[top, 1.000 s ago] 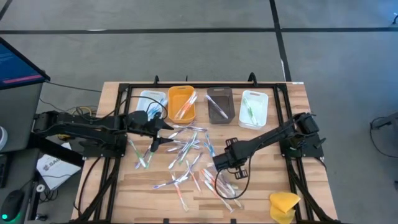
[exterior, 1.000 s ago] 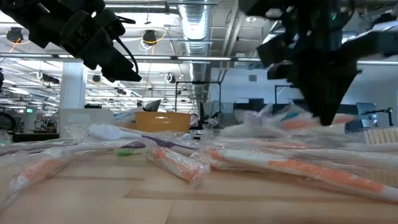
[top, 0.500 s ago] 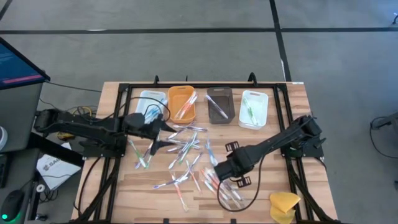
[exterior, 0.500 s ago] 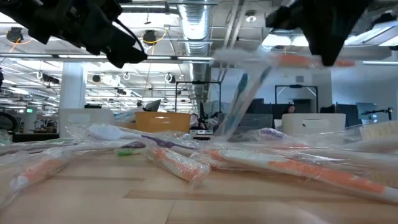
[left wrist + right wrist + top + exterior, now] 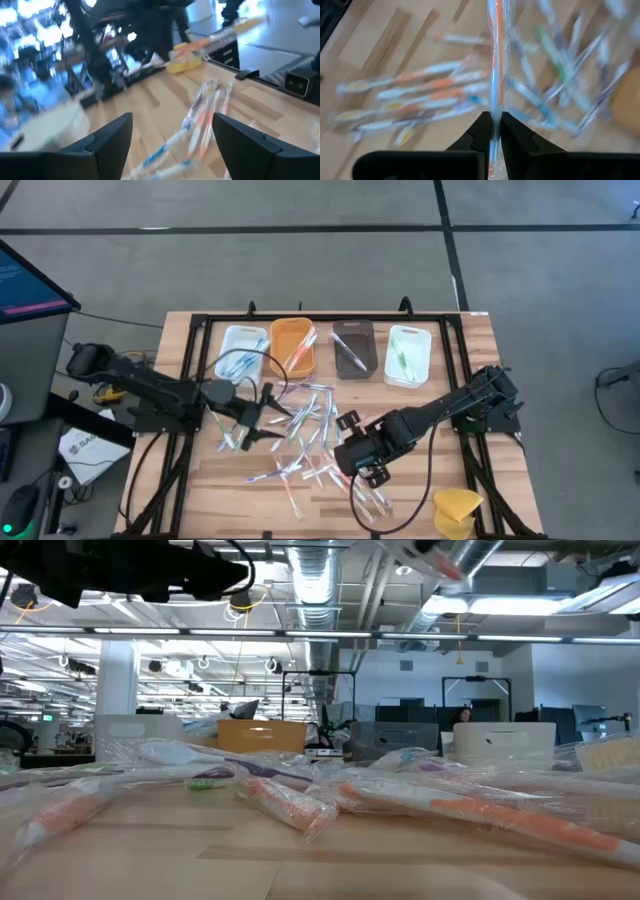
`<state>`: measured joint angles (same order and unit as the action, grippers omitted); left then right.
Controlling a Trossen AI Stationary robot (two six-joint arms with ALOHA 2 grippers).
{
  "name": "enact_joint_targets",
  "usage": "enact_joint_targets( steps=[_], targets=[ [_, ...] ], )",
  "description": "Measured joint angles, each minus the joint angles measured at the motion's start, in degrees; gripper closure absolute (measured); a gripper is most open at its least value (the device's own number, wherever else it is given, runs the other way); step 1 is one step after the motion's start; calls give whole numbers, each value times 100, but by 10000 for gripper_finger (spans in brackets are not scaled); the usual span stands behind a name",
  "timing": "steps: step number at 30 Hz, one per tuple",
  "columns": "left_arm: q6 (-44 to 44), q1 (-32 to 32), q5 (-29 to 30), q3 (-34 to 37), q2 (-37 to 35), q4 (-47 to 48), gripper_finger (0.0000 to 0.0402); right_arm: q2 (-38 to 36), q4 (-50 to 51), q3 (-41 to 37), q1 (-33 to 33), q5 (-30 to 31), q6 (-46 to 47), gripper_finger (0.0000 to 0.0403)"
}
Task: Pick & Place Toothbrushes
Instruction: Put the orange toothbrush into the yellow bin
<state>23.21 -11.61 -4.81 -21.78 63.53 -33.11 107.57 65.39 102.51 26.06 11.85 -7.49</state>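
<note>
Many wrapped toothbrushes (image 5: pixel 300 430) lie in a loose pile on the wooden table (image 5: pixel 200 470). My right gripper (image 5: pixel 347 454) hangs above the pile's right part, shut on one orange-handled toothbrush (image 5: pixel 494 60) in its clear wrapper. That toothbrush also shows in the left wrist view (image 5: pixel 225 32) and at the top of the low view (image 5: pixel 440 558). My left gripper (image 5: pixel 267 408) stands open over the pile's left edge, nothing between its fingers (image 5: pixel 110 137). My right gripper pinches the orange toothbrush between its two fingertips (image 5: pixel 482 127), on the wrapped handle near one end (image 5: pixel 493 114). The fingers come from above, slanting down. The toothbrush is lifted clear of the pile and sticks out ahead of the fingers, its long part free.
Along the far edge stands a row of trays: white (image 5: pixel 243 348), orange (image 5: pixel 292 346), brown (image 5: pixel 352 348), white (image 5: pixel 407 354), the first two with a few toothbrushes, the others with about one each. A yellow sponge-like lump (image 5: pixel 456 510) sits at the near right corner. A black frame (image 5: pixel 190 330) borders the table.
My right gripper has risen from the pile with the orange toothbrush, going out of the top of the low view and drifting a little toward the table's left. My left gripper has swung toward the near edge and rolled, staying open.
</note>
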Motion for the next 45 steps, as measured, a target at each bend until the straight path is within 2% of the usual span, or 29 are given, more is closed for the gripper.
enact_joint_targets(
  steps=[5,11,17,25,29,39,45],
  targets=[
    [910,-422,334,1,819,-1230,133,0,-433,88,-105,312,-425,390],
    [1480,-541,428,1,1408,-2559,133,0,-862,93,-419,340,-814,378],
    [1556,-541,427,-149,1596,-2724,133,0,-1007,93,-762,318,-1020,386],
    [1558,-539,423,-412,1610,-2749,140,0,-1167,93,-998,3,-1157,382],
    [1558,-536,423,-415,1610,-2745,188,0,-1167,93,-1005,3,-1155,383],
    [1698,-536,411,-421,1608,-2785,380,0,-1165,93,-1008,-36,-1029,381],
    [1835,-536,434,-422,1608,-2745,390,57,-1161,93,-1012,1,-928,375]
  ],
)
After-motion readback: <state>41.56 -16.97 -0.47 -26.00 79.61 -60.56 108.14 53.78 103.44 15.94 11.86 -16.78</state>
